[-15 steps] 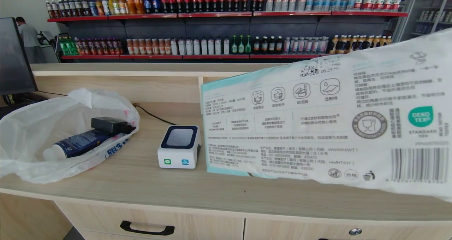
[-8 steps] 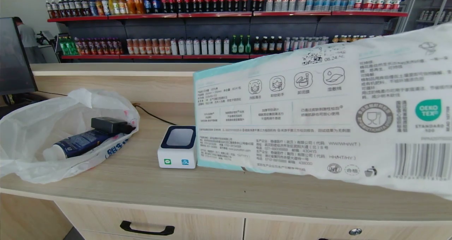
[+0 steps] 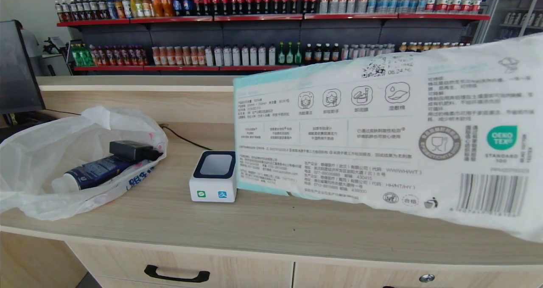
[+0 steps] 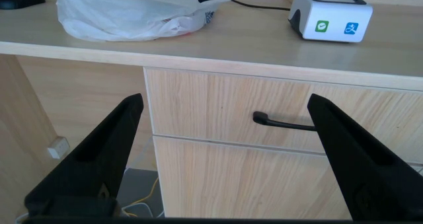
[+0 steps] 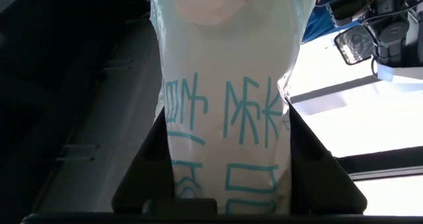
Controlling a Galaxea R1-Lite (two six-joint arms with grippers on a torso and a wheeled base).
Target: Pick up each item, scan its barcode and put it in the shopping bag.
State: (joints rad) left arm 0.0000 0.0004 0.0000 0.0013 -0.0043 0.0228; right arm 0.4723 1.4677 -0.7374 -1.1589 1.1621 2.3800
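Pale wood table [image 3: 169, 220] carries the shopping bag [image 3: 51, 160] and scanner [image 3: 214, 175]. White pack [image 3: 382, 139], clamped between the fingers of the right tool [image 5: 225, 145], has shifted leftward, its free edge now beside the scanner. The barcode [image 3: 492, 194], toward the tool end, sits well off the scanner, so scanning is judged pending. Left tool [image 4: 225, 102] gapes wide, empty, below the table edge.

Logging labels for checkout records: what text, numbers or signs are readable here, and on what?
Pack in the right gripper: dense fine print, four round icons, a square code, a green badge, a barcode with digits; too small to quote surely.
Pack's other face: large teal characters, cut off.
Scanner: green and blue icon squares, no words.
Shopping bag: blue characters, creased, unreadable.
Bottle inside: print blurred.
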